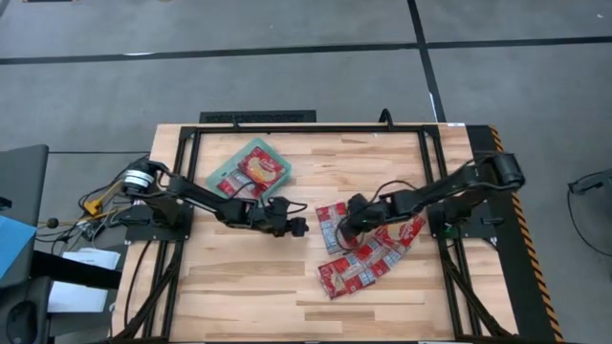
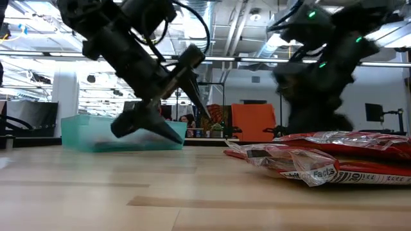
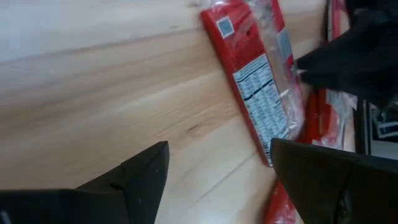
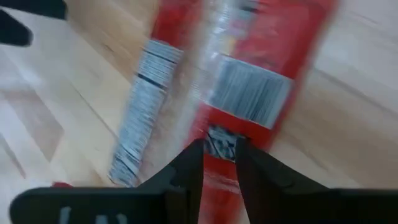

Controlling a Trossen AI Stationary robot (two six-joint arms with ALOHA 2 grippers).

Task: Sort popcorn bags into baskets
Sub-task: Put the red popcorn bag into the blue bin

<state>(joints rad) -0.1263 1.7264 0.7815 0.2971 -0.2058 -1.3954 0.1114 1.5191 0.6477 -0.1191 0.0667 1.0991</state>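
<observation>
The teal tray [image 1: 277, 162] sits at the table's far left and holds red popcorn packets [image 1: 234, 180]. One packet [image 1: 330, 225] lies apart at mid-table, and several more overlap in a pile [image 1: 368, 260] to its near right. My left gripper [image 1: 295, 226] hovers open just left of the single packet [image 3: 255, 81], fingers spread over bare wood [image 2: 157, 128]. My right gripper [image 1: 350, 225] is over the right side of that packet, part open. My right gripper moves above the single packet with a gap between its two fingers, at the packet's end [image 4: 219, 142], beside the barcode panel, coming from above and the table's right. The rest of the packet stretches away beyond the fingertips. It lies on the table.
A black frame [image 1: 287, 126] borders the table's far and side edges. The packet pile [image 2: 321, 160] fills the near right of the table. Bare wood [image 1: 220, 277] lies at the near left. Cables and gear [image 1: 91, 205] sit off the table's left edge.
</observation>
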